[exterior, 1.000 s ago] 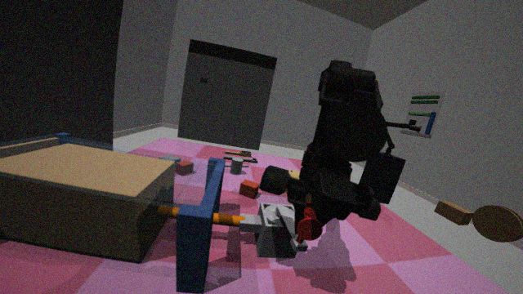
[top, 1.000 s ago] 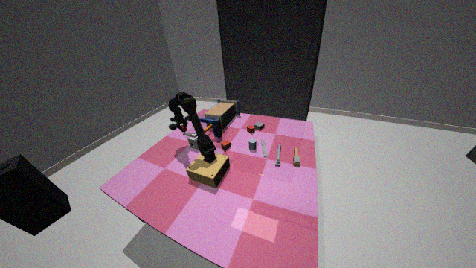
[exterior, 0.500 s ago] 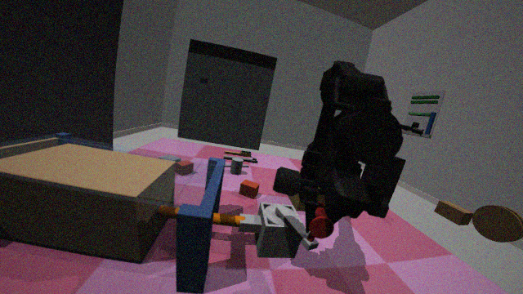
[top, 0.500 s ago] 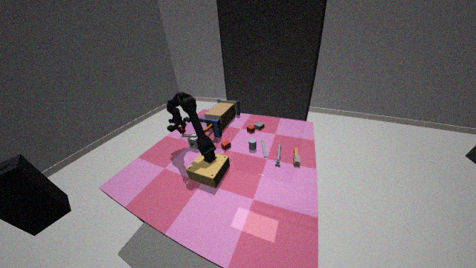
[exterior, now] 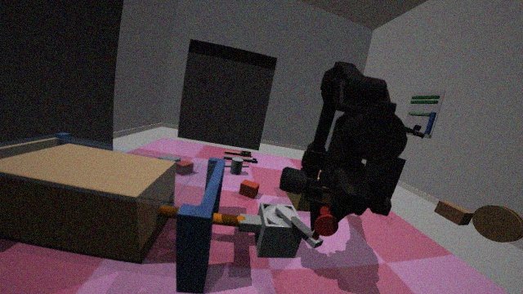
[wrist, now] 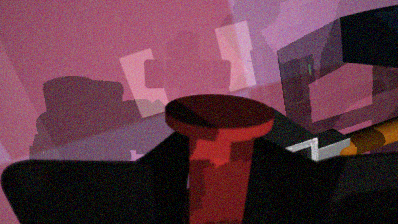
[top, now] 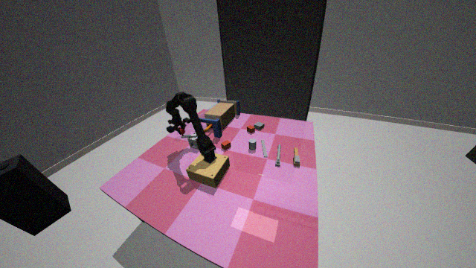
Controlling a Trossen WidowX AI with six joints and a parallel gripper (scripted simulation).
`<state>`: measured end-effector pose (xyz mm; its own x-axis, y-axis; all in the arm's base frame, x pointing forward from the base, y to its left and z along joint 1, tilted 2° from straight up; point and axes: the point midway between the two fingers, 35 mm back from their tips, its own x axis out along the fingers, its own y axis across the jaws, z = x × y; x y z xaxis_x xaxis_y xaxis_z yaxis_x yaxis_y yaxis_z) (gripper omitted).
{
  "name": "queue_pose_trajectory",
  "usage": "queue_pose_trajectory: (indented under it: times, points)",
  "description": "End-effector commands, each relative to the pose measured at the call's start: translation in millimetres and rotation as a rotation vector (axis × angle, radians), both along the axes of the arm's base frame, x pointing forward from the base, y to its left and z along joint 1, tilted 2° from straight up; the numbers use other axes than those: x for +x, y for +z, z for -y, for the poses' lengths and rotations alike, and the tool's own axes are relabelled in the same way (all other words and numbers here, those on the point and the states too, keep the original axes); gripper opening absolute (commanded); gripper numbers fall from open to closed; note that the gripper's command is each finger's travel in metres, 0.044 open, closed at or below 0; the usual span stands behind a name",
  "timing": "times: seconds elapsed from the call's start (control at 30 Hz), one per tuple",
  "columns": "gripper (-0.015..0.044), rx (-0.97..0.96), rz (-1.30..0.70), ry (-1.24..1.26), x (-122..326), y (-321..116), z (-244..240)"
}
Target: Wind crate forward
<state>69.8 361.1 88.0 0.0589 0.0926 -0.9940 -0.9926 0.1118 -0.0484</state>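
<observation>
Partly hidden from us: the red knob's stem
In the wrist view the frame's lower edge cuts off the red knob's stem (wrist: pixel 219 185); in the exterior view the left edge crops the crate (exterior: pixel 82 167), and the distant tools (exterior: pixel 241 159) look blurred.

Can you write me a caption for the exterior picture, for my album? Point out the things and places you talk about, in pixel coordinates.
Black robot jaws (exterior: pixel 324 222) grip the red knob (exterior: pixel 326 224) of a grey metal winch handle (exterior: pixel 300 226).

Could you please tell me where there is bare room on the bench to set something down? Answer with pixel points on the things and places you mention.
There is bare checkered surface in front of the wooden base block (top: pixel 209 170), and between it and the orange-handled tool (top: pixel 296 157). It is crowded around the winch (top: pixel 193 141) (exterior: pixel 279 234), where the pincer (top: pixel 178 131) (exterior: pixel 320 218) (wrist: pixel 208 132) grips the red knob (exterior: pixel 326 224) (wrist: pixel 219 117).
</observation>
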Motion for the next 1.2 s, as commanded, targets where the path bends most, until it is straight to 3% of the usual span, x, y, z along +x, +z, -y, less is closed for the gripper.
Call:
queue_pose_trajectory:
  times: [0.0, 1.17]
  points:
    - [0.0, -0.048, -0.028, 0.015, -15.8, -6.7, 15.2]
    - [0.0, -0.05, -0.03, 0.015, -35.8, -9.5, 50.9]
